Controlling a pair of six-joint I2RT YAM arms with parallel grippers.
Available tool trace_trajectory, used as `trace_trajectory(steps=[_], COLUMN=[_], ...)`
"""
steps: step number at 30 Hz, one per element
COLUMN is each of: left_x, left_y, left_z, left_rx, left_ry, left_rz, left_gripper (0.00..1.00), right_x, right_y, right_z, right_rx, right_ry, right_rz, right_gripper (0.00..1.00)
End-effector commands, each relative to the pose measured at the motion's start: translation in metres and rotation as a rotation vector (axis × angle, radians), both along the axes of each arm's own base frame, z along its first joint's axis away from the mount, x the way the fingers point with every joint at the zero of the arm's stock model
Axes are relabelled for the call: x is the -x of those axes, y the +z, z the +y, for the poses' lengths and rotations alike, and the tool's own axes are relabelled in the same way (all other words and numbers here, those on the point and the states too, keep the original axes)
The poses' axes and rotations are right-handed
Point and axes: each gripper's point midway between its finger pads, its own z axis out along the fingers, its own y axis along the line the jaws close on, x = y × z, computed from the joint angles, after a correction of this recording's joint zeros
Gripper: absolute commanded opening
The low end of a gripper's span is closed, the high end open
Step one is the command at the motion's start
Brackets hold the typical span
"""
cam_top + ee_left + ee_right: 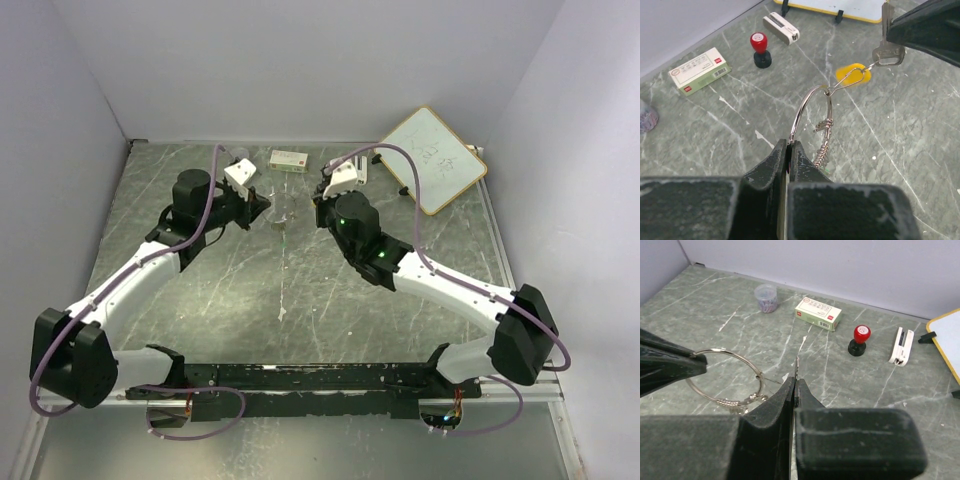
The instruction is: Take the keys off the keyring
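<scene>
The keyring point(807, 107) is a thin silvery wire ring held above the table between the two arms. My left gripper point(789, 144) is shut on its near edge. A thin wire clip runs from the ring to a silver key point(887, 52), and my right gripper point(794, 382) is shut on that key, which shows edge-on point(797, 366) between its tips. A yellow-orange tag point(854, 75) shows just behind the clip; I cannot tell whether it hangs or lies on the table. A coiled metal piece point(823, 150) hangs from the ring. In the top view the ring point(283, 212) sits between both grippers.
A red-and-black stamp knob point(760, 50), a green-and-white box point(700, 70) and a white stapler point(781, 28) lie beyond the grippers. A small jar of paper clips point(766, 297) stands near the back wall. A whiteboard point(432, 158) leans at the back right.
</scene>
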Motion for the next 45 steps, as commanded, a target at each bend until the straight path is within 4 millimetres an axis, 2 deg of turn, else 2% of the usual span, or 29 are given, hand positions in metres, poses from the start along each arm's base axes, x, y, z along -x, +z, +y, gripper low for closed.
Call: trace_trajectory(steps=[1, 3, 6, 10, 15, 19, 21, 25, 29, 37, 45], left_x=[-0.004, -0.003, -0.003, -0.002, 0.002, 0.008, 0.010, 0.011, 0.014, 0.023, 0.033], left_y=[0.038, 0.046, 0.059, 0.079, 0.100, 0.110, 0.113, 0.112, 0.113, 0.124, 0.130], left_z=[0.012, 0.013, 0.014, 0.018, 0.022, 0.023, 0.023, 0.022, 0.016, 0.006, -0.004], left_rx=[-0.018, -0.023, -0.033, -0.053, -0.084, -0.097, -0.110, -0.139, -0.144, -0.114, -0.089], left_ry=[0.083, 0.087, 0.100, 0.118, 0.126, 0.112, 0.104, 0.085, 0.055, 0.018, -0.029], left_rz=[-0.085, -0.093, -0.105, -0.115, -0.127, -0.149, -0.154, -0.137, -0.115, -0.115, -0.123], left_gripper=[0.07, 0.07, 0.07, 0.07, 0.07, 0.07, 0.07, 0.07, 0.07, 0.07, 0.07], right_x=[-0.006, -0.006, -0.008, -0.007, -0.001, 0.009, 0.017, 0.032, 0.042, 0.051, 0.046], right_y=[-0.012, -0.030, -0.042, -0.056, -0.066, -0.069, -0.062, -0.049, -0.039, -0.028, -0.019], right_z=[-0.004, -0.009, -0.012, -0.017, -0.013, -0.010, -0.008, -0.011, -0.012, 0.003, 0.021], right_rx=[0.026, 0.063, 0.096, 0.123, 0.115, 0.081, 0.038, -0.037, -0.090, -0.132, -0.133], right_ry=[-0.051, -0.066, -0.083, -0.090, -0.046, 0.024, 0.070, 0.133, 0.166, 0.262, 0.313], right_rz=[-0.004, 0.017, 0.024, 0.023, 0.013, -0.024, -0.074, -0.160, -0.205, -0.252, -0.269], right_gripper=[0.00, 0.00, 0.00, 0.08, 0.31, 0.61, 0.66, 0.66, 0.56, 0.53, 0.51])
